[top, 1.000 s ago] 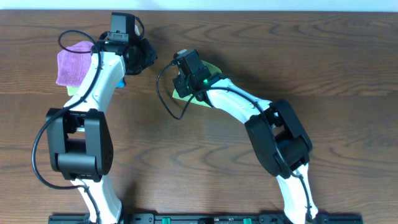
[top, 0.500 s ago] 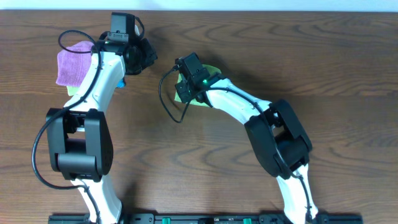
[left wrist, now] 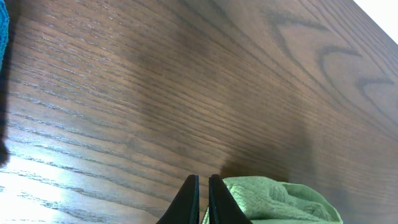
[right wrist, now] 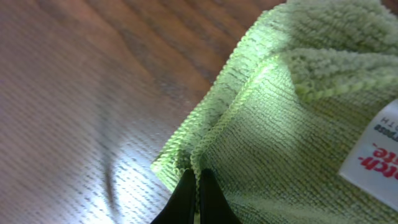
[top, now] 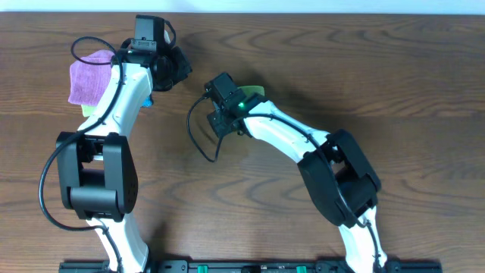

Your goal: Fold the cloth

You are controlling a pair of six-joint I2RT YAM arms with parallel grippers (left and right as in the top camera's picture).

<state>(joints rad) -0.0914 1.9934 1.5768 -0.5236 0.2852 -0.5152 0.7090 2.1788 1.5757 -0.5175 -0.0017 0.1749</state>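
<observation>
The lime-green cloth [right wrist: 298, 118] fills the right side of the right wrist view, lying bunched on the wooden table, with its white and red tag [right wrist: 373, 155] at the right. My right gripper [right wrist: 194, 177] is shut on the cloth's hemmed edge near a corner. In the overhead view only a small part of the cloth [top: 253, 92] shows beside the right gripper [top: 224, 121]; the rest is hidden under the arm. My left gripper [left wrist: 199, 183] is shut and empty, with the cloth [left wrist: 273, 198] just to its right. In the overhead view the left gripper [top: 176, 70] is to the left of the cloth.
A purple cloth [top: 89, 76] lies at the far left on top of another green piece [top: 89, 111]. A bit of teal cloth [top: 147, 101] shows beside the left arm and at the left wrist view's edge [left wrist: 3, 25]. The table [top: 379, 68] is dark wood.
My right wrist has shifted back toward my base with the cloth edge in it. The green part that showed below the wrist is now hidden. The left arm has not moved.
</observation>
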